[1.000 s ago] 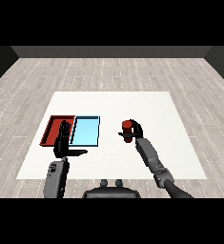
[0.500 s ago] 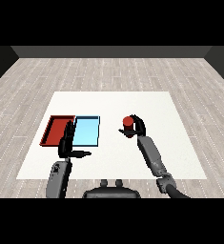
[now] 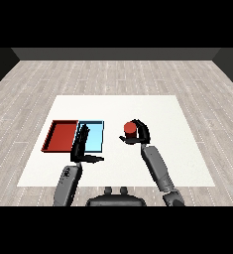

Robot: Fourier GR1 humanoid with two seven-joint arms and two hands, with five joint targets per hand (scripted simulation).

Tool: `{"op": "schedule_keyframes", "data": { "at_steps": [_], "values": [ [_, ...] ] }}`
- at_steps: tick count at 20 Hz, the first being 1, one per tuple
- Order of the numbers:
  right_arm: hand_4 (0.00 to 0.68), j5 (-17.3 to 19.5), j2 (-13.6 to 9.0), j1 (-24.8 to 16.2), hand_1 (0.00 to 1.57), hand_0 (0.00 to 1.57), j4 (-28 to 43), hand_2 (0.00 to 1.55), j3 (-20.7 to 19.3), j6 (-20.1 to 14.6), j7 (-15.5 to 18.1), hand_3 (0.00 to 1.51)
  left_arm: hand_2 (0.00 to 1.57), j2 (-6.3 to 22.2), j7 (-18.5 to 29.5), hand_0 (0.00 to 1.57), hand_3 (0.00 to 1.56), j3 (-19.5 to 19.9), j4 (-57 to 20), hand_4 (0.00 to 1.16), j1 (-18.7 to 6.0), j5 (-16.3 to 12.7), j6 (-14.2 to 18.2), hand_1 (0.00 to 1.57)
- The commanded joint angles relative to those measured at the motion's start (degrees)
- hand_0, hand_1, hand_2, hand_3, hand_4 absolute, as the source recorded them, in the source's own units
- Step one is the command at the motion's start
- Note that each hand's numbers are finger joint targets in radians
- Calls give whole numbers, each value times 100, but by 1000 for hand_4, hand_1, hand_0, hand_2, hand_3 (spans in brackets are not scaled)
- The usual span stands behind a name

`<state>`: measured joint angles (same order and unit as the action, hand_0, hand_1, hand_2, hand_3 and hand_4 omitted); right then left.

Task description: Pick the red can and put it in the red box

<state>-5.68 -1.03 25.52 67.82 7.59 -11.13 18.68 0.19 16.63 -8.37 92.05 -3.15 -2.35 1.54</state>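
Observation:
The red can stands upright, slightly right of the table's middle, with my right hand curled round it from the right side. The red tray lies at the left with nothing in it, and the light blue tray sits right beside it. My left hand is raised over the seam between the two trays, fingers straight and pointing away from me, thumb stuck out to the right. It holds nothing.
The white table spreads out on all sides of the trays. A wood-plank floor lies past its far edge.
My right hand has carried the can a little up and to the left, with its fingers wrapped further round it. The left hand has shifted to the right.

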Motion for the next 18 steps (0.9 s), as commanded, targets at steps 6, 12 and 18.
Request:
{"op": "schedule_keyframes", "data": {
  "at_steps": [6, 12, 18],
  "values": [
    [653, -132, 102, -466, 1451, 1451, 1050, 1427, 1281, -1218, -323, 1380, 0, -19, -361, 0, 0, -703, 166, 0, -26, 19, 446, 0],
    [661, -317, 103, -215, 1453, 1453, 1116, 1447, 1439, -1553, -665, 1398, 0, -19, -634, 0, 0, -973, -239, 0, -507, -335, 646, 0],
    [630, -808, 103, 105, 1455, 1455, 114, 1451, 1583, -1437, 259, 1389, 0, -19, -210, 0, 0, -1318, -1512, 0, -1214, -682, 1239, 0]
  ]
}}
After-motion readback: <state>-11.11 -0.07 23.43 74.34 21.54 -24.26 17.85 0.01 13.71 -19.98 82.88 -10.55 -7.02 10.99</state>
